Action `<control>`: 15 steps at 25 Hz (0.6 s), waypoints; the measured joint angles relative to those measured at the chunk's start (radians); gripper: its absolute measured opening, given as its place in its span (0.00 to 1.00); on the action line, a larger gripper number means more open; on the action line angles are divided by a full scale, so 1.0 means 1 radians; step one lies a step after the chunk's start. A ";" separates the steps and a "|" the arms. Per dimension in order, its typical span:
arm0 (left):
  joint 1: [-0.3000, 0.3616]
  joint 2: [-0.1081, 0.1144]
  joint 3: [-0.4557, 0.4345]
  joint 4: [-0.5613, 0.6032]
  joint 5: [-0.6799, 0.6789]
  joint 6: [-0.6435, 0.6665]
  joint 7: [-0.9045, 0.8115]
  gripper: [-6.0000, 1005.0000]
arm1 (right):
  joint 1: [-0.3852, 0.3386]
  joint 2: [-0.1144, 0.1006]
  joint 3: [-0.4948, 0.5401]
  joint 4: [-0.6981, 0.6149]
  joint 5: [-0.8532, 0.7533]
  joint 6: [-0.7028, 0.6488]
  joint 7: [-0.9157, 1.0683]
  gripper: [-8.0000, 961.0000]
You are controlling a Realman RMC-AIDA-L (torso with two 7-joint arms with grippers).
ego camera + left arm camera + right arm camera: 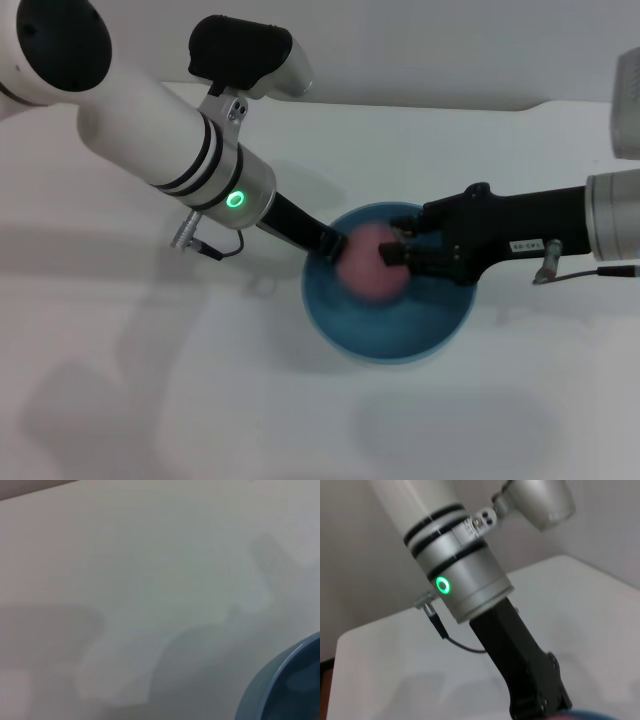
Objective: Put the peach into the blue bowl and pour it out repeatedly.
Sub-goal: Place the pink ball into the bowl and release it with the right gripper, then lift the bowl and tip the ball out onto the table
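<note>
Both tools at the blue bowl, peach let go over its inside

R tool (392, 256) reaches in from the right w/ fingers opening at the peach (368, 262), which sits inside/above the blue bowl (400, 335) opening, towards its far-left part. L tool (328, 243) comes in from upper left, tip at the bowl's left rim, touching or just beside it; can't tell if its fingers are open or shut. Bowl stands on the white worktop (150, 380), roughly centre. L wrist view: only a bit of bowl rim (280, 685) and bare worktop. R wrist view: left arm w/ green ring light (443, 585).
</note>
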 joint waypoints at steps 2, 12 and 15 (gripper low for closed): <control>0.005 0.002 -0.001 0.000 0.000 0.000 0.000 0.01 | 0.006 0.000 -0.012 0.001 -0.016 0.009 0.027 0.32; 0.021 0.005 0.003 0.000 0.003 0.018 0.006 0.01 | -0.008 0.001 0.046 -0.008 0.001 0.025 0.055 0.48; 0.039 0.008 0.001 0.005 -0.001 0.054 0.009 0.01 | -0.034 -0.002 0.170 0.012 0.002 0.056 0.163 0.50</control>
